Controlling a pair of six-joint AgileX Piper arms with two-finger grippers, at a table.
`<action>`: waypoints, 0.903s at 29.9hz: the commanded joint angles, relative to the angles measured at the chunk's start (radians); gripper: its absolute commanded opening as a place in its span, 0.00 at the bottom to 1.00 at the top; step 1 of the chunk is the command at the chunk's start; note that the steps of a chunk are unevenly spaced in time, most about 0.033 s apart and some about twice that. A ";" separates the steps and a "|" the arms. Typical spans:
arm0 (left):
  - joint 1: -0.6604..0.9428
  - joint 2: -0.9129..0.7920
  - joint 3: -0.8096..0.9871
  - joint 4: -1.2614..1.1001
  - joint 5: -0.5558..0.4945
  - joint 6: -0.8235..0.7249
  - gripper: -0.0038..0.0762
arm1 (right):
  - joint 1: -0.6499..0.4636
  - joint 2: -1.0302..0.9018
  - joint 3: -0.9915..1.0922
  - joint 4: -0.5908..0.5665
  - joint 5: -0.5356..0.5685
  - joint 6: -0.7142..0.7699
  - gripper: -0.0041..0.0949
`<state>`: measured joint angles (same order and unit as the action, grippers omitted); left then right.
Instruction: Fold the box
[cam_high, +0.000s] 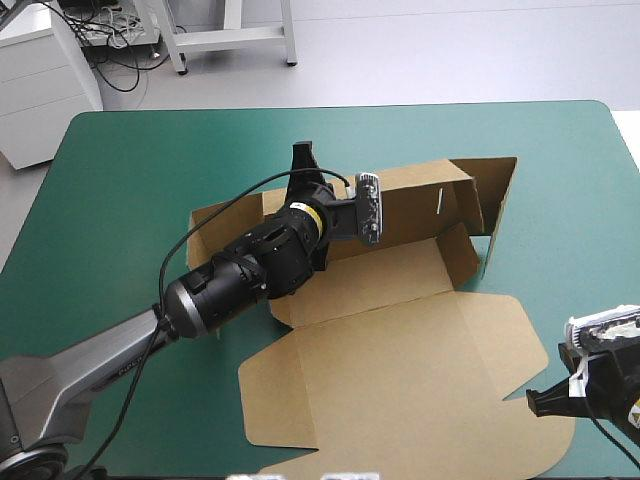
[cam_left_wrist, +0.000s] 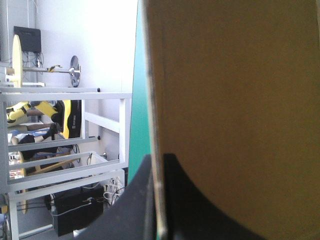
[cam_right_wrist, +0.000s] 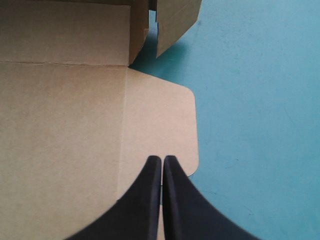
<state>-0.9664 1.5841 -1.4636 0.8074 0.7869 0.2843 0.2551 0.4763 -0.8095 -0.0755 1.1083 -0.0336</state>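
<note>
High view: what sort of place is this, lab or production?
Probably a robotics lab bench, not a line: one table with a teal-green cover, a brown box half folded on it, the left gripper shut on a raised wall, the right gripper shut over the flat lid's flap.

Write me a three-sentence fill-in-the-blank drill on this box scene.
The left gripper is shut on the box's raised ___. The right gripper hangs over the lid's rounded flap, its fingers ___. The lid lies ___ on the teal-green cover.
Missing: wall; shut; flat.
</note>
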 joint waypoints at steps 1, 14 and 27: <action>-0.013 -0.091 0.059 0.137 -0.128 -0.047 0.01 | -0.004 0.008 -0.025 -0.009 -0.064 -0.001 0.04; -0.016 -0.193 0.337 0.414 -0.241 -0.345 0.01 | -0.004 0.008 -0.025 -0.005 -0.068 0.001 0.04; -0.016 -0.193 0.460 0.602 -0.264 -0.623 0.01 | -0.004 0.025 -0.199 -0.019 -0.184 0.001 0.39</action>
<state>-0.9765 1.4218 -0.9916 1.3832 0.5231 -0.2728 0.2551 0.4776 -0.9328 -0.0758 1.0310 -0.0301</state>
